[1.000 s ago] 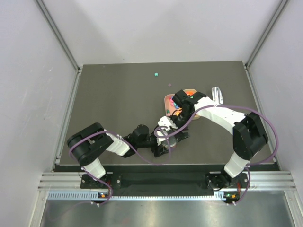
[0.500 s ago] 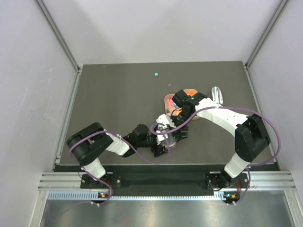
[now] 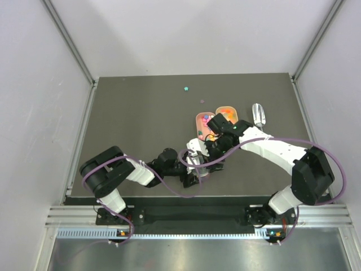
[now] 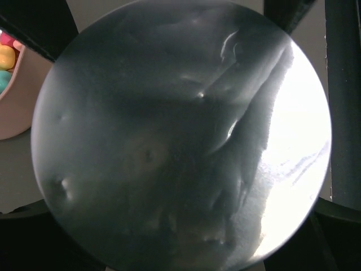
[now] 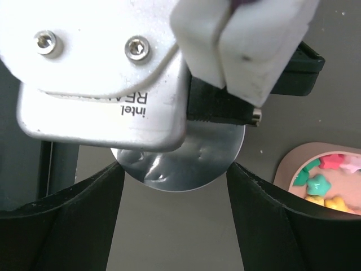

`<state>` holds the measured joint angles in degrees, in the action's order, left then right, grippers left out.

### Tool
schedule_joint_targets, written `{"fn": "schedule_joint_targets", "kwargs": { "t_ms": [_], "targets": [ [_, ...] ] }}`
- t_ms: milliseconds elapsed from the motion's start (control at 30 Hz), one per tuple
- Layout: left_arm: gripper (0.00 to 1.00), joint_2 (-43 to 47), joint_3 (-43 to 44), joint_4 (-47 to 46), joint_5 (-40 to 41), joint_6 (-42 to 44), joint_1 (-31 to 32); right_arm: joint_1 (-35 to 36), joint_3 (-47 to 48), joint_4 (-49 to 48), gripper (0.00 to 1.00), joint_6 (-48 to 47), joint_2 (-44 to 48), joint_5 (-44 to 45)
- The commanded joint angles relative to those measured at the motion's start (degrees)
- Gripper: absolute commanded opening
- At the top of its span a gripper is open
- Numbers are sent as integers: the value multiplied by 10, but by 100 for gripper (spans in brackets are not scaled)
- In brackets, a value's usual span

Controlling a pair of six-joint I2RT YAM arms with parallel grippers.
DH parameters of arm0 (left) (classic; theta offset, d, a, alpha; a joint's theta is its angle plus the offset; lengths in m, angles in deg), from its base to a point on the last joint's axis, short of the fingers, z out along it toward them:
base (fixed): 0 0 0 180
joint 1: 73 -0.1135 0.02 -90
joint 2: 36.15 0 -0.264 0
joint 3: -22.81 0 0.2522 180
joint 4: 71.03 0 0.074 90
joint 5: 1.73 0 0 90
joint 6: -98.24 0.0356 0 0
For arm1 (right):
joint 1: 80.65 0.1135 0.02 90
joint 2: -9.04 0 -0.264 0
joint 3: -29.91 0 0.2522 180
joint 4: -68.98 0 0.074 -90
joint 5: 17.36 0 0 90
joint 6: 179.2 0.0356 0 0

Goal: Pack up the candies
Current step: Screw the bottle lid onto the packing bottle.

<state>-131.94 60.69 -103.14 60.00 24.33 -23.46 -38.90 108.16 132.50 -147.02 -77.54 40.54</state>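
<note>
Small bright candies point(image 3: 204, 125) lie in a pink tray point(image 3: 198, 118), with more in an orange tray point(image 3: 225, 112). They also show at the left edge of the left wrist view point(image 4: 5, 56) and at the right of the right wrist view point(image 5: 322, 182). My left gripper point(image 3: 197, 167) points mostly sideways, shut around a round silver-topped container point(image 4: 180, 141), which also shows in the right wrist view point(image 5: 186, 166). My right gripper point(image 5: 175, 226) is open and empty. It hovers just over the left wrist and the container, and shows in the top view too point(image 3: 213, 153).
A metal scoop point(image 3: 258, 114) lies right of the orange tray. Two loose candies lie on the dark table, one green point(image 3: 185, 88) and one dark point(image 3: 202, 101). Grey walls enclose the table on three sides.
My right arm has swung its elbow out to the right and turned its gripper, still over the left gripper. The orange tray is now uncovered. The left arm has stayed put.
</note>
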Motion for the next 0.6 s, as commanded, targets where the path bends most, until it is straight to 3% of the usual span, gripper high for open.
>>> {"fn": "schedule_joint_targets", "kwargs": {
  "t_ms": [0, 67, 100, 133, 567],
  "targets": [
    [87, -10, 21, 7, 22, -4, 1, 40, -20, -22, 77, 60, 16, -51],
    [87, -7, 18, 8, 22, -2, 2, 40, -23, -23, 80, 51, 19, -35],
    [87, -7, 15, 8, 22, -1, 1, 38, -24, -23, 86, 47, 20, -29],
    [87, -6, 14, 8, 21, 1, 1, 29, -23, -23, 99, 44, 19, -26],
    [87, -2, -5, 8, 19, 17, 1, -48, 84, 61, 100, -140, -48, -38]
  ]
}}
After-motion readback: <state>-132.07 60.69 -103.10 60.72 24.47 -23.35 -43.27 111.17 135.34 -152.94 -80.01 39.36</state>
